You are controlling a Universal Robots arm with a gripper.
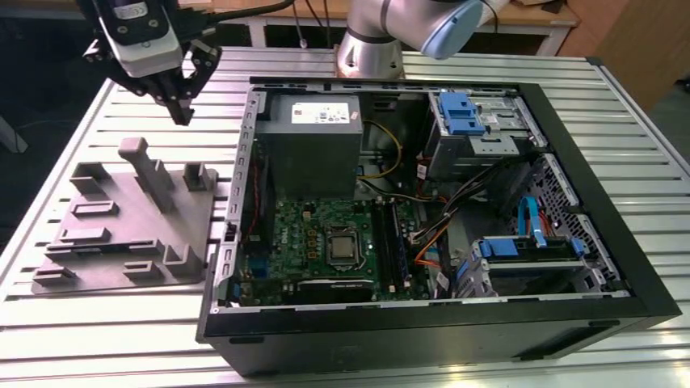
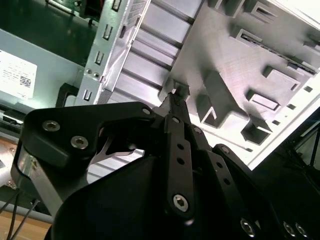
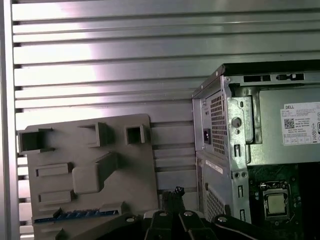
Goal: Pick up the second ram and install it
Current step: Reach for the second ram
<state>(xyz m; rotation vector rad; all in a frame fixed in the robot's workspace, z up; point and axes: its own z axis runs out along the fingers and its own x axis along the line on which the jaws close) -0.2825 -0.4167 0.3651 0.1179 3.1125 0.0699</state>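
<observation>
Slatted table (image 1: 647, 121). Open computer case (image 1: 431, 319) on it. Grey fixture plate (image 1: 119, 234) just beside the case. Gripper (image 1: 183, 113) hovers above the plate, fingers pinched together, empty. Second ram (image 3: 75, 215) sits edge-up in a plate slot. Pickup and install both left.

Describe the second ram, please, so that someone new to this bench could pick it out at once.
Beside the open computer case, a grey fixture plate sits on the slatted table. Near the plate's end away from the gripper lies the second ram. It is the one thin dark blue strip among plain grey blocks and pockets.
</observation>
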